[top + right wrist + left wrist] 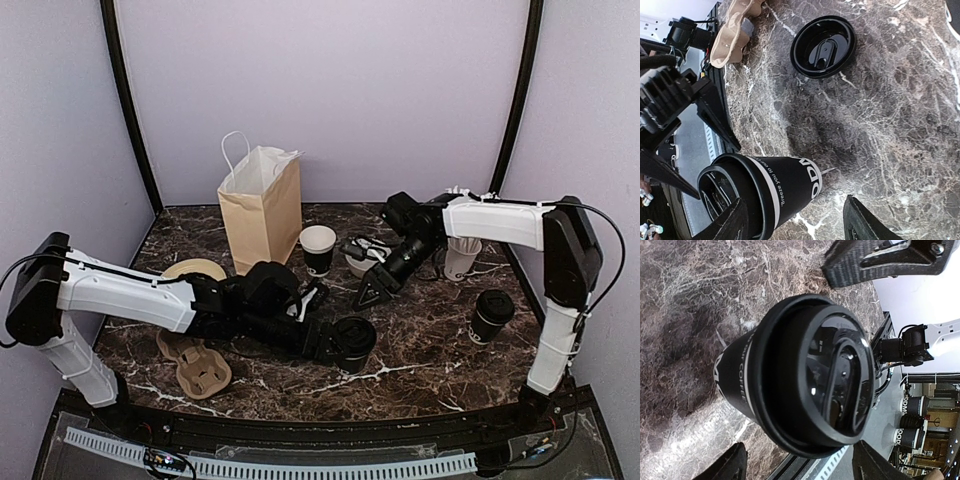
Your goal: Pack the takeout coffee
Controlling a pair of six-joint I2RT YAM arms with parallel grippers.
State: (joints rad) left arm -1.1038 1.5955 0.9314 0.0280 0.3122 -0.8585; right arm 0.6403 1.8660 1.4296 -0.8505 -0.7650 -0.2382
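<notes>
the left claw point(799, 462) is spread wide and holds nothing. its two fingers sit either side of the near edge of a lidded coffee cup point(790, 375), which stands upright just ahead of them. the spread looks set to take the cup's full girth below the dome lid. the right claw point(795, 220) is also wide and empty, hanging just across that same cup from the left one, perhaps to steady it or take it over. ahead of the right claw a loose black lid point(823, 46) lies flat, and past it the cardboard carrier point(732, 32). off to its side, toward the back wall, an open cup point(318, 248) stands lidless beside the paper bag point(262, 210). behind it, a second lidded cup point(490, 315) stands well apart. the table point(420, 370) is glossy dark marble with white veins, and plain lilac walls point(400, 90) close in the booth.
</notes>
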